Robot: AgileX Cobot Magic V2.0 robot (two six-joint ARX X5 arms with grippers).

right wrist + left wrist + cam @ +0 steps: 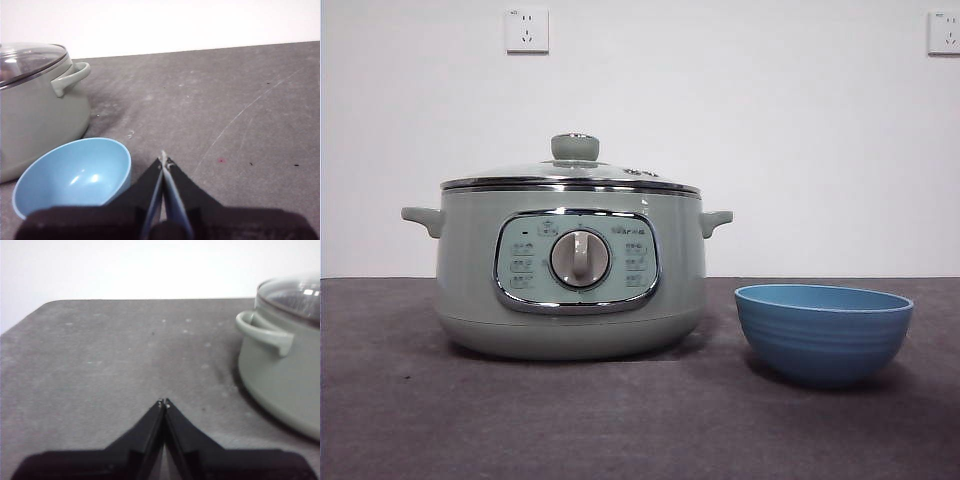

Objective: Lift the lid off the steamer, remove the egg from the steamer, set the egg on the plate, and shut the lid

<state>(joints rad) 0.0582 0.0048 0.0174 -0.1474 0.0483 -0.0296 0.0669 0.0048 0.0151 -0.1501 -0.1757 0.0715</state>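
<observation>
The sage-green steamer (pixel 570 270) stands on the table with its glass lid (pixel 570 172) on it, green knob (pixel 575 147) on top. The egg is hidden. The blue plate (pixel 823 331), a bowl, stands empty to the steamer's right. My left gripper (pixel 164 402) is shut and empty over the table, off the steamer's side handle (pixel 265 332). My right gripper (pixel 164 159) is shut and empty beside the blue plate (pixel 75 172), with the steamer (pixel 40 110) beyond it. Neither gripper shows in the front view.
The dark grey table (pixel 640 420) runs to a white wall with two sockets (pixel 527 30). The table's far edge and a rounded corner show in the left wrist view (pixel 50 304).
</observation>
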